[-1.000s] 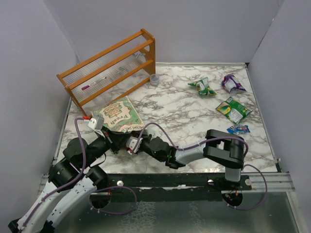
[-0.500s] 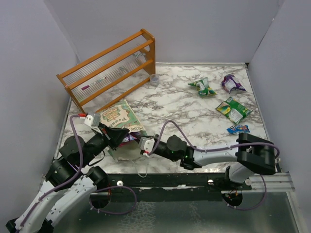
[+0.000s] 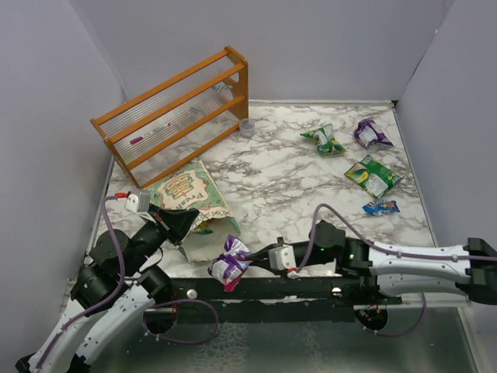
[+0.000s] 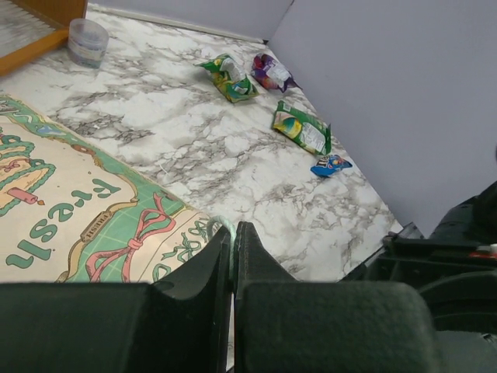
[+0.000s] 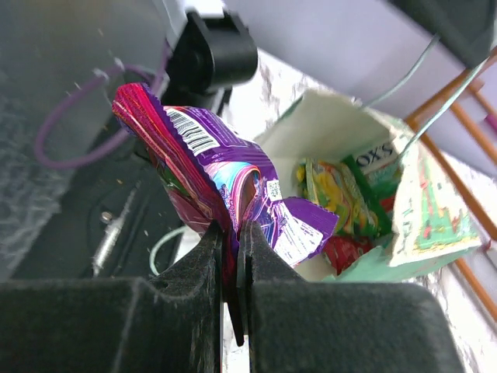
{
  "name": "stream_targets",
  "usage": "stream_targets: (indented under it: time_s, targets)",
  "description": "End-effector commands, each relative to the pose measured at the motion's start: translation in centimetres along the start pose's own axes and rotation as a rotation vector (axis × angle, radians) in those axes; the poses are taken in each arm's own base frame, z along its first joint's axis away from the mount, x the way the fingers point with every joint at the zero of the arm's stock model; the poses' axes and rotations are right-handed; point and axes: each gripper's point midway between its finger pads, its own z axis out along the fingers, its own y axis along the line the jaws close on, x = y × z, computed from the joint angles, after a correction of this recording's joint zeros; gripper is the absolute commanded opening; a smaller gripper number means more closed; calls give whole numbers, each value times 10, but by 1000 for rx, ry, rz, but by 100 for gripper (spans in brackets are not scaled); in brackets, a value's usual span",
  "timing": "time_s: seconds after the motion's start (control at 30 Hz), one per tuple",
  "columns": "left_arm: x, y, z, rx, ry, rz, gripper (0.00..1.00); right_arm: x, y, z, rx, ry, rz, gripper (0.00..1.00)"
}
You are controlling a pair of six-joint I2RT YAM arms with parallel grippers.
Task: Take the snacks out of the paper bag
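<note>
The paper bag lies on its side at the table's near left, printed front up, its mouth toward the near edge. My left gripper is shut on the bag's green cord handle at the mouth. My right gripper is shut on a purple snack packet, held clear of the bag over the near edge. In the right wrist view the purple packet sits before the bag's cream inside, where a green-yellow packet and a red packet still lie.
Several packets lie at the far right: green, purple, green, blue. An orange wooden rack stands at the back left, with a small clear cup beside it. Grey walls enclose the table.
My right gripper has drawn back out of the bag's mouth toward the near edge, bringing the purple packet out. The left gripper kept its hold and shifted slightly to the left.
</note>
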Motion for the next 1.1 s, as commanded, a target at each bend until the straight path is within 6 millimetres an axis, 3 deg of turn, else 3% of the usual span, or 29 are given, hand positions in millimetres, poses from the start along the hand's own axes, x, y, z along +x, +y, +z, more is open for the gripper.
stream_targets:
  time_s: [0.0, 0.13, 0.27, 0.43, 0.63, 0.7, 0.8, 0.87, 0.97, 1.07]
  targets:
    - [-6, 5, 0, -33, -20, 12, 0, -42, -6, -34, 40, -74, 38, 1]
    - [-1, 10, 5, -70, 9, 12, 0, -55, -64, -75, 379, -46, 32, 1]
    - [2, 11, 7, -74, 27, 12, 0, -48, -108, -122, 703, 20, 5, 1]
    - [1, 10, 6, -69, 20, 13, 0, -24, -138, -169, 1044, 105, 40, 1]
    - [-1, 11, 4, -70, 8, 9, 0, 4, -157, -204, 1356, 207, 36, 1]
    - [0, 11, 4, -69, 9, 9, 0, 31, -167, -208, 1421, 295, 84, 1]
    - [0, 10, 6, -65, 15, 10, 0, 99, -186, -205, 1422, 422, 310, 1]
    - [2, 10, 7, -63, 23, 12, 0, 132, -200, -211, 1430, 434, 436, 1]
    - [5, 9, 9, -60, 40, 15, 0, 159, -214, -223, 1480, 512, 384, 1]
    - [7, 9, 11, -60, 53, 19, 0, 191, -225, -258, 1623, 690, 325, 1]
